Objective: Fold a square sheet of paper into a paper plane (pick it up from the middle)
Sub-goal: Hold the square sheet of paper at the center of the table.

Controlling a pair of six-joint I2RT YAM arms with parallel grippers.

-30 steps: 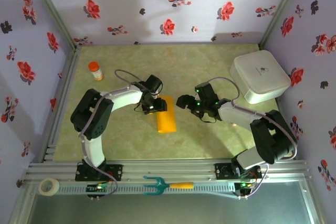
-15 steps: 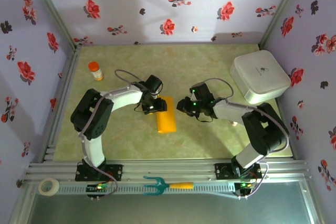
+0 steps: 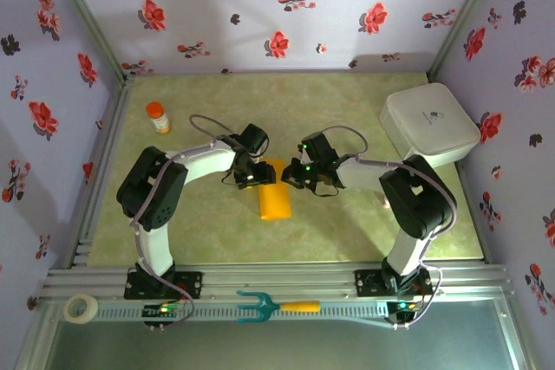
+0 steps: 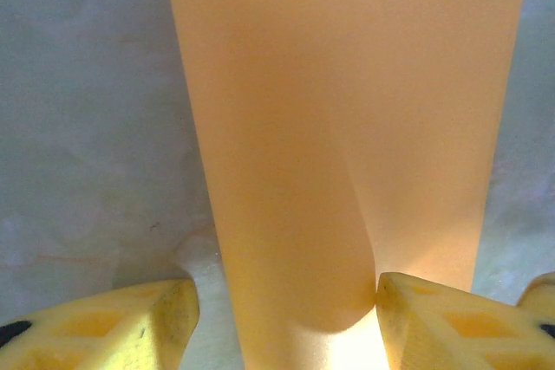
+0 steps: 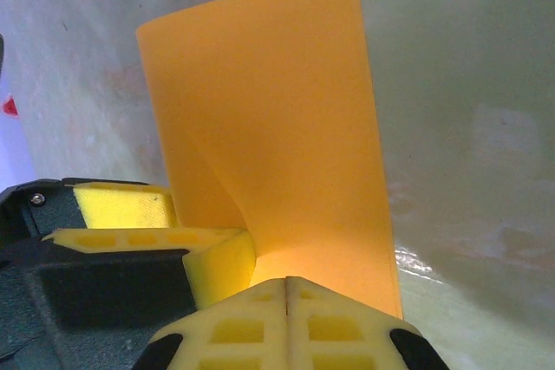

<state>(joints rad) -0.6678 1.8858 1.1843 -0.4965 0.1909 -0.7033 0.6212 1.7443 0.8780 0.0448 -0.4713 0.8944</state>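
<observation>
1. Your left jaws stand spread. The square sheet of paper (image 3: pixel 277 197), now a narrow orange-yellow strip, runs out from between them across the desk (image 3: pixel 208 223). In the left wrist view one of the pads (image 4: pixel 434 318) touches the strip and the other sits just clear of it.
2. What has changed is on the other side. A second ago your right jaws were spread and stood well off to the right of the strip. Now they have come across to its right edge, just beside the left jaws, and are pressed together.
3. In the right wrist view the paper rises as a curled wall straight ahead of the closed tips, and its lower edge meets them. You cannot tell from here whether that edge is actually caught between the tips.
4. This looks like the start of the next fold, with the right jaws taking the free edge while the left jaws steady the strip. No pointed dart shape exists yet, so much folding remains.
5. Confirm the pinch before lifting, because thin paper may slip free or crumple.
</observation>
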